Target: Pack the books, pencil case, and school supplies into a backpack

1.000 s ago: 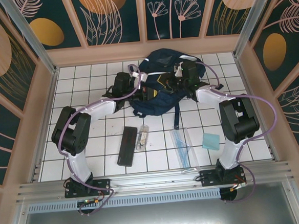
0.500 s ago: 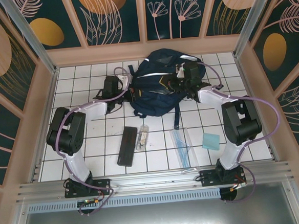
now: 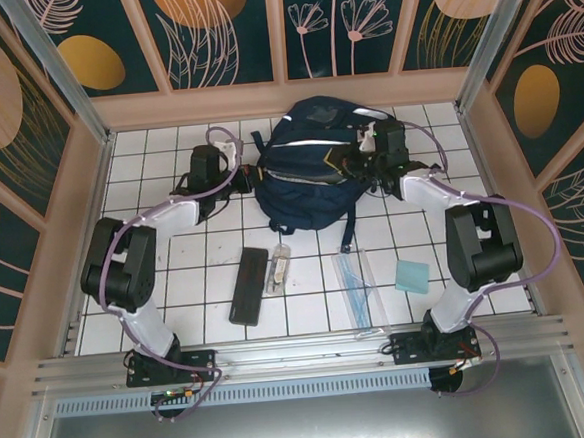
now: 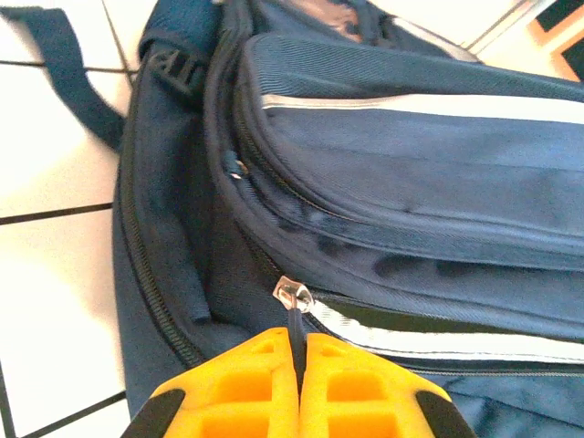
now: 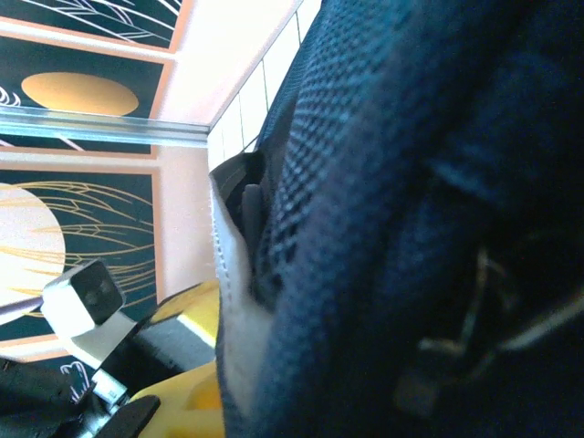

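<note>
Left hand (image 3: 241,178) dragged zipper pull (image 4: 292,294) leftward; right hand (image 3: 366,157) shifted right.

the tips of the right pincer (image 3: 366,152) lie hidden, perhaps clamped, under blurred backpack (image 5: 411,182) fabric.

There were one navy backpack (image 3: 308,163), one black pencil case (image 3: 249,285), one small clear tube (image 3: 279,269), one clear ruler set (image 3: 355,283), one light-teal pad (image 3: 412,276) and two robot arms, the left arm (image 3: 125,266) and the right arm (image 3: 479,246).
</note>
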Available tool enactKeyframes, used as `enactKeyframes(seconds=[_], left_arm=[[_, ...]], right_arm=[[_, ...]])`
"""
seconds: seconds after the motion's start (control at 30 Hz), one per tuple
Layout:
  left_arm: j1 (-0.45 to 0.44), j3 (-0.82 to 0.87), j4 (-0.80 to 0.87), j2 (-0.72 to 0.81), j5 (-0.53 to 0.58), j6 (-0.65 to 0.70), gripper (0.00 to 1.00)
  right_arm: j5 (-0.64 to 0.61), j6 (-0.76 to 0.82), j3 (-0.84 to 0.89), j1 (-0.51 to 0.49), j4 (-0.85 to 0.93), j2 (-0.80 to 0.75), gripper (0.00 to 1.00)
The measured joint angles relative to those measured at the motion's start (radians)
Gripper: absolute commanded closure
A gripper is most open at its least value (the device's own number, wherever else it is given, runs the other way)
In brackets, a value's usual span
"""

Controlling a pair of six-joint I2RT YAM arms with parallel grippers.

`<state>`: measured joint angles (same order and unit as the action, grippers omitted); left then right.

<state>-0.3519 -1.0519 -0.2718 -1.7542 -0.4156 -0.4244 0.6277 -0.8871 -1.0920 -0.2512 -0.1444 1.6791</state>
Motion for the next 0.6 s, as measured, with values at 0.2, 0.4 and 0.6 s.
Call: enactKeyframes(seconds=[0.2, 0.4, 0.6], left_arm=[[-0.133, 0.039, -0.017, 0.071, 0.009, -0.065, 1.00], [-0.240, 0.051, -0.031, 0.071, 0.005, -0.146, 1.00], [-0.302, 0.015, -0.031, 0.070, 0.005, -0.176, 1.00]], right_arm=[[-0.014, -0.010, 0.030, 0.016, -0.021, -0.020, 0.57], [-0.151, -0.048, 0.102, -0.043, -0.072, -0.070, 0.42], [-0.269, -0.098, 0.124, -0.146, -0.122, -0.088, 0.69]])
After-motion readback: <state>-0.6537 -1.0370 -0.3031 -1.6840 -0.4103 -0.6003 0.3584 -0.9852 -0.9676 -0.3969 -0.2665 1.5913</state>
